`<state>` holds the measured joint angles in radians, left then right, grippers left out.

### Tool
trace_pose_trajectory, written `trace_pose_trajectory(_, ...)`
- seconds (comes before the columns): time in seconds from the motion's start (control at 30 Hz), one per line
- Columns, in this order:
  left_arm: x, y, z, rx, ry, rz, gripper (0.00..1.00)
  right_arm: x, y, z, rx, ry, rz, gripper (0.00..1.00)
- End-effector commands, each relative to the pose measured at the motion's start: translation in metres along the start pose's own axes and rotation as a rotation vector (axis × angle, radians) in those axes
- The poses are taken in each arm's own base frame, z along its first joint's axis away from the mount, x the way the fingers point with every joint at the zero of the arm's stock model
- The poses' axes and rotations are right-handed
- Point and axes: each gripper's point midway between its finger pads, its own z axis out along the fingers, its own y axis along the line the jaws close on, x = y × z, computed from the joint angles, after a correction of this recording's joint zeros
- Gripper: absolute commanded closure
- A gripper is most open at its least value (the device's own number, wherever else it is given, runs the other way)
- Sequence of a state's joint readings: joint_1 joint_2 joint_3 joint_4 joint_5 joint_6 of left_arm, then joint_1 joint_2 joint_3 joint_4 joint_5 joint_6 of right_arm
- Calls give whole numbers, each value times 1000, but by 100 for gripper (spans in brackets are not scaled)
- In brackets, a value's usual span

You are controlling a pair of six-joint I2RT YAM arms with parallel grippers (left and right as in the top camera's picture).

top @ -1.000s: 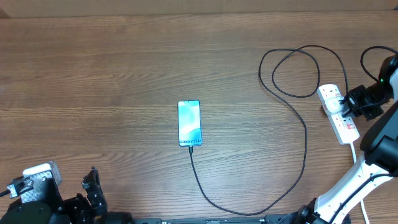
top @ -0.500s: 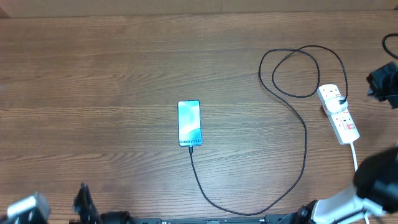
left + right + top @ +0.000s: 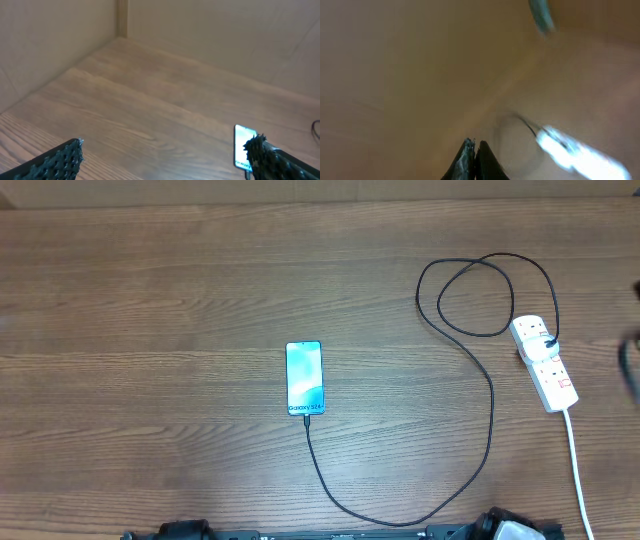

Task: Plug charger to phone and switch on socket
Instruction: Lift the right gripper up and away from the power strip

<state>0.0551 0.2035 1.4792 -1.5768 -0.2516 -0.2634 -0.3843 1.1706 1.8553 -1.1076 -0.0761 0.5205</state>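
Note:
The phone lies flat mid-table, its blue screen lit, "Galaxy S24" text at its near end. The black charger cable runs from the phone's near end, curves right and loops up to a plug in the white socket strip at the right. Both arms are out of the overhead view. In the left wrist view my left gripper is open and empty, high above the table, the phone beside its right finger. In the blurred right wrist view my right gripper is shut and empty, the socket strip a white smear to its right.
The strip's white cord runs to the front edge at the right. A cardboard wall stands along the table's far and left sides. The table is bare wood.
Both arms have pulled back out of the overhead view, the right one away from the socket strip. Phone, cable and strip have not moved.

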Motion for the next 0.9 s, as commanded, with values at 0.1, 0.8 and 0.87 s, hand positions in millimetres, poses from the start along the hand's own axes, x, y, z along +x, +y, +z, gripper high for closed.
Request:
trace_pose_trajectory(0.1,5,9,-18,14,-86,-31,0,-46,66,-64,-314,-227,-32,96)
trace_pose_trajectory(0.8,34,26,-40,49,-116,-33,0,-53,64,-190,-369,-567,-221,96)
trace_pose_trajectory(0.87,36,27,-40,46,-107,-30,0,-48,58,-215,-386,-626,-220,96)
